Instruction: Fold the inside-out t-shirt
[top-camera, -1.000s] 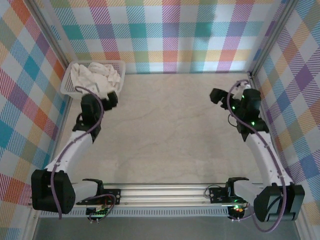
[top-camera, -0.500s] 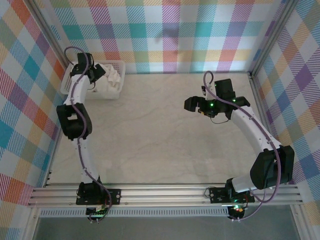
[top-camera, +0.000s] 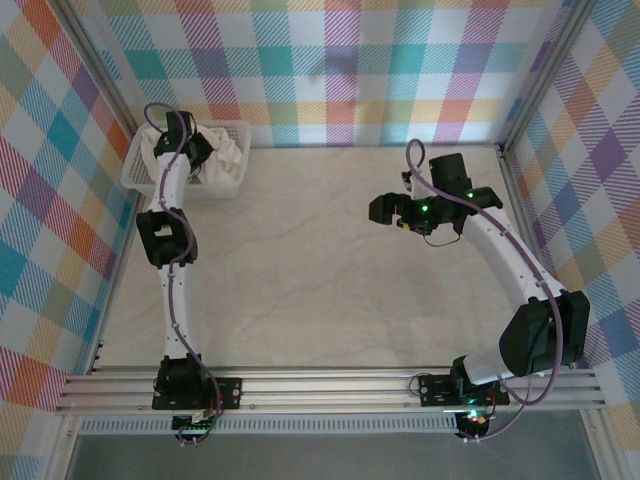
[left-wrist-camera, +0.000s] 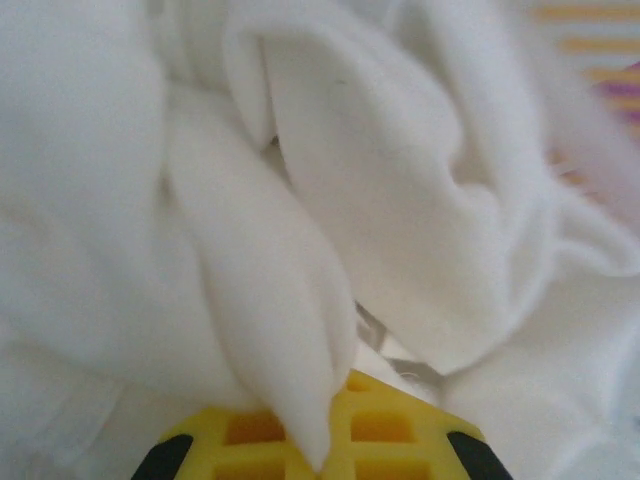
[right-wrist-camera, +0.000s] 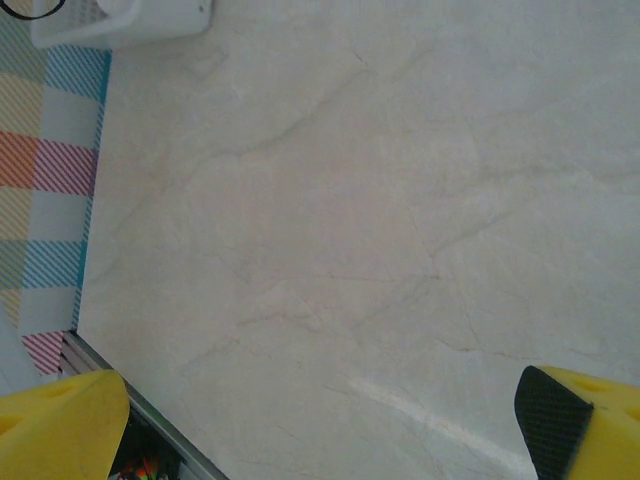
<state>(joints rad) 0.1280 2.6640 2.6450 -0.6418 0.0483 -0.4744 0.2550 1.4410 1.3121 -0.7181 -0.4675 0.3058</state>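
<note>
The inside-out t-shirt (top-camera: 228, 156) lies crumpled in the white mesh basket (top-camera: 134, 172) at the table's back left corner. My left arm stretches out to the basket, and my left gripper (top-camera: 196, 150) is down among the cloth. In the left wrist view the t-shirt (left-wrist-camera: 390, 200) is all bunched white folds. One fold runs down between the yellow fingers (left-wrist-camera: 400, 430) of my left gripper (left-wrist-camera: 320, 445), which is shut on it. My right gripper (top-camera: 386, 208) hovers open over the bare table, right of centre; its yellow fingertips (right-wrist-camera: 60, 420) stand wide apart with nothing between them.
The marble-patterned table (top-camera: 320, 280) lies between the arms. Checked walls close in the back and both sides. A metal rail (top-camera: 330, 385) runs along the near edge. A corner of the basket (right-wrist-camera: 130, 20) shows at the top left of the right wrist view.
My left arm has stretched out to the basket, dipped into the cloth and shut on a fold. My right arm swung toward the table's middle and has since held still, open.
</note>
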